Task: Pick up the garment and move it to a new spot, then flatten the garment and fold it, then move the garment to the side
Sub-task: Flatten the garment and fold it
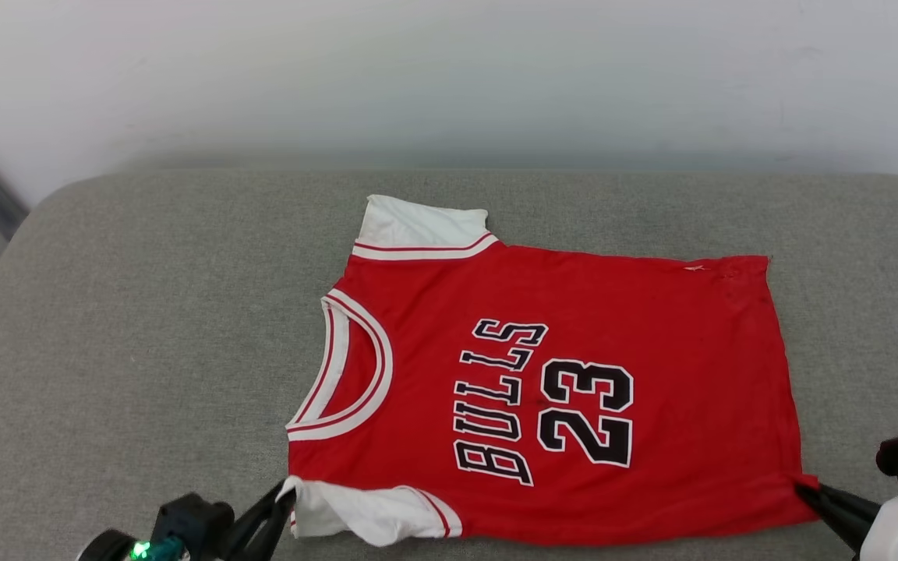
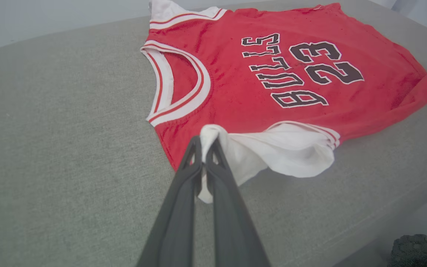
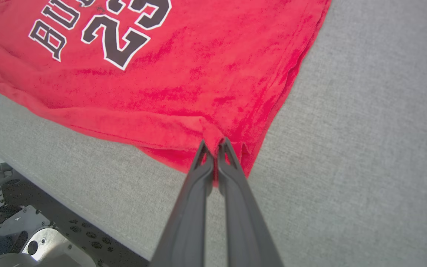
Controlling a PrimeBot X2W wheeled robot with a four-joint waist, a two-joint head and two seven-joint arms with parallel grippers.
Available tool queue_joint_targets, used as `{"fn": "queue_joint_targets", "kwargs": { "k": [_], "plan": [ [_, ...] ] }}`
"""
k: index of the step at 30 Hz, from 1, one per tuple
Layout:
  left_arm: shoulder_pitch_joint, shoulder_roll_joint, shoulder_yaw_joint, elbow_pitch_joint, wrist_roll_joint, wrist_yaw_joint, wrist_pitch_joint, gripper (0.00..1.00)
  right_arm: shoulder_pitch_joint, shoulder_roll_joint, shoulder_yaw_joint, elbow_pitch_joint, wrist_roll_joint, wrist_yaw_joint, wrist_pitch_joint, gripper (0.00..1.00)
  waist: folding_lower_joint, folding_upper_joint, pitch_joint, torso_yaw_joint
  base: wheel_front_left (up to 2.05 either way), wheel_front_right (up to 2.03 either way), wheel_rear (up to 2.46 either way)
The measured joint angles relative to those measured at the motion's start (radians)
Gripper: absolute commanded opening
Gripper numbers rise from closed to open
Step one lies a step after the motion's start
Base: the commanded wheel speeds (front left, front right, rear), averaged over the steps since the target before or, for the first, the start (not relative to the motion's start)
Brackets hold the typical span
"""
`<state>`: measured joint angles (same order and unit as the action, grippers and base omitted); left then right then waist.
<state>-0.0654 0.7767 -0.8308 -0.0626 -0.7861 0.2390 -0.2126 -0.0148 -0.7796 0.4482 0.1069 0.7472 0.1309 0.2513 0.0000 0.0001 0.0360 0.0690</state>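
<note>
Left gripper (image 1: 285, 492), fingers closed tight on the white sleeve of the garment (image 1: 574, 327), by the near edge of the grey cushion (image 1: 145, 312). Right gripper (image 1: 805, 491) pinched on the red hem corner, also at that near edge. Garment spread flat, front up, across the cushion's middle, collar toward its left end.

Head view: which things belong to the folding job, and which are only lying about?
Belong to the job: garment; left gripper, shut on its white sleeve; right gripper, shut on its red hem corner.
Only there: grey padded surface; white wall.
</note>
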Motion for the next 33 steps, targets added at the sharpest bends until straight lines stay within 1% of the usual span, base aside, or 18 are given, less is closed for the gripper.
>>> {"fn": "queue_joint_targets", "kwargs": {
  "k": [5,10,13,17,20,26,30,33],
  "plan": [
    [-0.161,0.000,0.015,0.024,0.044,-0.049,0.043,0.00,-0.033,0.040,-0.095,-0.065,-0.045,0.000,0.059,0.00,0.0001,0.0000,0.034,-0.006,0.00,0.00,0.00],
    [-0.298,-0.036,0.034,0.095,0.057,-0.099,0.062,0.00,-0.076,0.070,-0.151,-0.111,-0.069,0.000,0.120,0.00,0.0001,0.0000,0.075,-0.022,0.00,0.00,0.00],
    [-0.355,-0.047,0.044,0.149,0.054,-0.125,0.069,0.00,-0.109,0.093,-0.170,-0.117,-0.074,0.000,0.153,0.00,0.0001,0.0000,0.102,-0.036,0.00,0.00,0.00],
    [-0.425,-0.063,0.056,0.242,0.044,-0.166,0.075,0.00,-0.167,0.117,-0.161,-0.099,-0.087,0.000,0.190,0.00,0.0001,0.0000,0.145,-0.057,0.00,0.00,0.00],
    [-0.458,-0.076,0.051,0.318,0.044,-0.199,0.076,0.00,-0.214,0.141,-0.141,-0.052,-0.091,0.000,0.214,0.00,0.0001,0.0000,0.180,-0.071,0.00,0.00,0.00],
    [-0.524,-0.141,0.021,0.494,0.050,-0.272,0.067,0.00,-0.296,0.157,-0.085,0.061,-0.105,0.000,0.225,0.00,0.0002,0.0000,0.245,-0.081,0.00,0.00,0.00],
    [-0.554,-0.185,0.005,0.607,0.044,-0.305,0.056,0.00,-0.334,0.160,-0.034,0.130,-0.107,0.000,0.225,0.00,0.0002,0.0000,0.265,-0.079,0.00,0.00,0.00],
    [-0.563,-0.212,-0.011,0.678,0.044,-0.328,0.048,0.00,-0.354,0.161,-0.008,0.157,-0.097,0.000,0.214,0.00,0.0002,0.0000,0.266,-0.076,0.00,0.00,0.00]
  ]
}}
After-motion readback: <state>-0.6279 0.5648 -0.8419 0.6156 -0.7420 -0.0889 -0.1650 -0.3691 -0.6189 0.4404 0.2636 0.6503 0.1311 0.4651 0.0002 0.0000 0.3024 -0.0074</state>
